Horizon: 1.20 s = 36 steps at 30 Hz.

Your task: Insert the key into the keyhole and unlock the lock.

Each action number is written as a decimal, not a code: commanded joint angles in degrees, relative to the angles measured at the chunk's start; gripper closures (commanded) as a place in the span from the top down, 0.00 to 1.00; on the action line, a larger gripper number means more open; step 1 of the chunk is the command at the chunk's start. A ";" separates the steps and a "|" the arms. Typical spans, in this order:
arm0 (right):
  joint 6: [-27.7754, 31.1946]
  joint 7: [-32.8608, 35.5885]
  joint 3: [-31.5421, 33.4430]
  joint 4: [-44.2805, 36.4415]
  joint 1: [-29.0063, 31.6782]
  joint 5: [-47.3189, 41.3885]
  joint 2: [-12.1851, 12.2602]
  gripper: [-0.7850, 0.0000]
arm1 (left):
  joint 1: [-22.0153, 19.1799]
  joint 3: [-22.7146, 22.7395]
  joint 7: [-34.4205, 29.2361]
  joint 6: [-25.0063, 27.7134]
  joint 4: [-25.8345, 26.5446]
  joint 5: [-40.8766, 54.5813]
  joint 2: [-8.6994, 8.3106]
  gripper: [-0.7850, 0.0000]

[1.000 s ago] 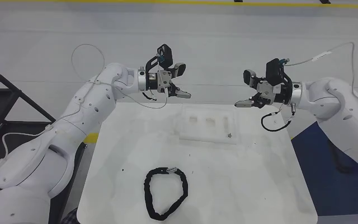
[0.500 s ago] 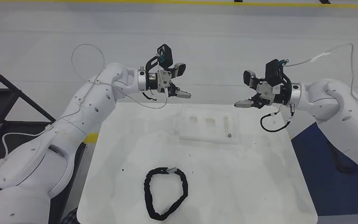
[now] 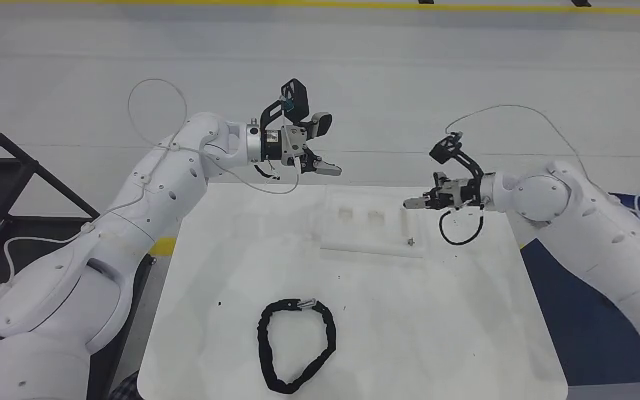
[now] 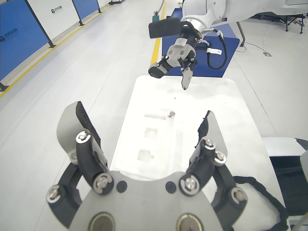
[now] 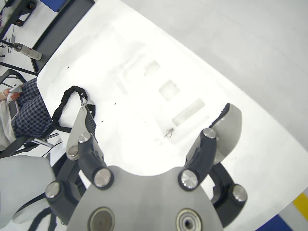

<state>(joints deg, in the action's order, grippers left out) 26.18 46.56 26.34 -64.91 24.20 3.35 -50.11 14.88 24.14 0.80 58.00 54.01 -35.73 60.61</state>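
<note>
Over tray [image 3: 370,243], right pincer [image 3: 415,201] released (key [image 3: 408,240] below); left pincer [image 3: 326,167] released too.

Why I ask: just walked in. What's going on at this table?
Nothing is held yet. The right gripper hovers open near the key, which lies on the white foam tray; the left gripper hangs open by the tray's far left corner. The black chain lock lies untouched on the table, nearer the robot.

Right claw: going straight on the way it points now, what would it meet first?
Probably the white foam tray, close to the small key by its long slot. The right claw is open and aimed there; nothing shows between, though depth is unclear.
</note>
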 commanded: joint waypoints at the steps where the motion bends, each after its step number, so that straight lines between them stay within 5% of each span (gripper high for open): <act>1: -5.26 3.42 -1.16 1.53 -0.21 -1.03 -1.22 1.00 | 0.00 0.00 0.00 0.00 0.00 0.00 0.00 1.00; 8: -14.78 9.63 -5.61 7.61 -0.72 -4.03 -7.03 1.00 | 0.00 0.00 0.00 0.00 0.00 0.00 0.00 1.00; 18: -26.35 9.01 -7.75 16.05 -1.45 -5.33 -13.89 1.00 | 0.00 0.00 0.00 0.00 0.00 0.00 0.00 1.00; 36: -25.62 8.91 -7.72 16.41 -1.41 -5.43 -14.18 1.00 | 0.00 0.00 0.00 0.00 0.00 0.00 0.00 1.00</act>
<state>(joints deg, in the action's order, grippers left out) 0.56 55.47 18.61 -48.50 22.79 -2.07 -64.28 14.88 24.14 0.80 58.00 54.01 -35.73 60.61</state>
